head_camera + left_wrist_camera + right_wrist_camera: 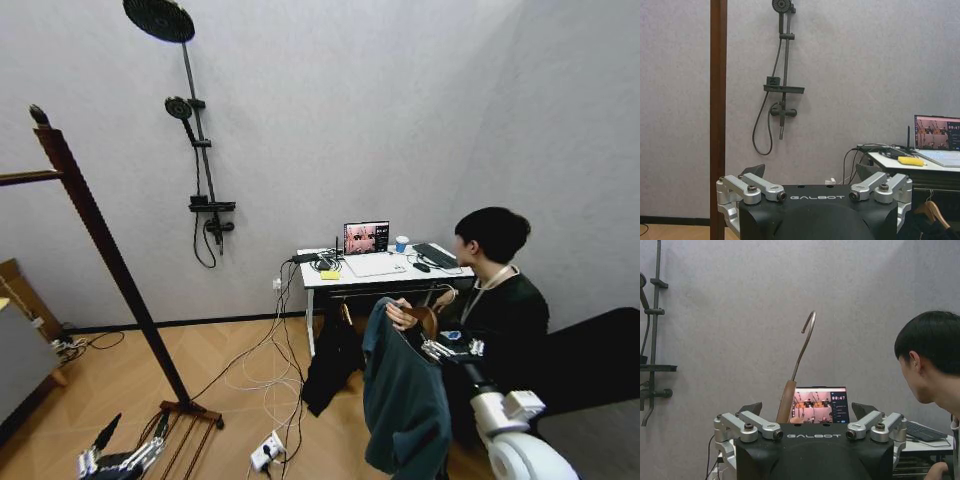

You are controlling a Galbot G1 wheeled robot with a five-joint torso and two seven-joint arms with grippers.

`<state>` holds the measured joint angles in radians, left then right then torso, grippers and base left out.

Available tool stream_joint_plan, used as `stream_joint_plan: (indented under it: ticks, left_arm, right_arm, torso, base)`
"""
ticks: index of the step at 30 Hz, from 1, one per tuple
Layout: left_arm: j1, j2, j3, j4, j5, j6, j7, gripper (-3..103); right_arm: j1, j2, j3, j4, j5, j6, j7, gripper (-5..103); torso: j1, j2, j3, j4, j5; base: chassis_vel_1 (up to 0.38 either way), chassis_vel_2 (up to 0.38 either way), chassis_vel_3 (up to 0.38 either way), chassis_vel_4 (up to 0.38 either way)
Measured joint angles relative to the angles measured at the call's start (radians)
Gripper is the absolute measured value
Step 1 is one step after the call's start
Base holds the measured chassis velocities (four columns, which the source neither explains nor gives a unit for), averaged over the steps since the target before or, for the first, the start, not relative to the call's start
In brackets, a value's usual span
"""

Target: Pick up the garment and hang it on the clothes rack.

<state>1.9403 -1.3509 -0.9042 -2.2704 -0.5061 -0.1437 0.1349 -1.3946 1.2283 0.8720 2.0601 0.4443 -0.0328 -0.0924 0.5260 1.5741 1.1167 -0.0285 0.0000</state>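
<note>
The teal-blue garment (405, 400) hangs on a wooden hanger (786, 401) at the lower right of the head view. A seated person's hand (400, 316) holds it up by the collar. My right gripper (432, 336) is at the hanger's top. In the right wrist view this gripper (807, 410) is open, and the hanger neck with its metal hook (805, 342) stands between the spread fingers. The clothes rack (110, 260) leans across the left of the head view, and its post (718, 115) shows in the left wrist view. My left gripper (130, 440) hangs low beside the rack's base, open (810, 172) and holding nothing.
A white desk (315, 280) with a laptop (366, 238) stands against the back wall. A black shower pole (197, 130) is mounted on that wall. Cables and a power strip (266, 450) lie on the wooden floor. A dark cloth (328, 370) hangs off the desk.
</note>
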Motion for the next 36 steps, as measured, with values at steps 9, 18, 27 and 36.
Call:
stream_joint_plan:
  ticks: [9, 18, 27, 36]
  left_arm:
    - [0.000, 0.000, 0.000, 0.000, 0.000, 0.000, 0.000, 100]
    - [0.000, 0.000, 0.000, 0.000, 0.000, 0.000, 0.000, 100]
    - [0.000, 0.000, 0.000, 0.000, 0.000, 0.000, 0.000, 100]
    - [0.000, 0.000, 0.000, 0.000, 0.000, 0.000, 0.000, 100]
  right_arm:
    - [0.028, 0.006, -0.021, -0.051, -0.056, 0.048, -0.016, 65]
    - [0.041, 0.033, -0.022, -0.086, -0.271, 0.124, -0.007, 38]
    - [0.043, 0.032, -0.023, -0.089, -0.230, 0.132, -0.024, 10]
    - [0.045, 0.039, -0.052, -0.076, -0.141, 0.133, -0.061, 10]
  torso:
    - [0.000, 0.000, 0.000, 0.0000, 0.0000]
    - [0.000, 0.000, 0.000, 0.0000, 0.0000]
    - [0.000, 0.000, 0.000, 0.0001, -0.0001]
    - [0.000, 0.000, 0.000, -0.0002, 0.0000]
  base:
    - [0.000, 0.000, 0.000, 0.000]
    - [0.000, 0.000, 0.000, 0.000]
    - [0.000, 0.000, 0.000, 0.000]
    - [0.000, 0.000, 0.000, 0.000]
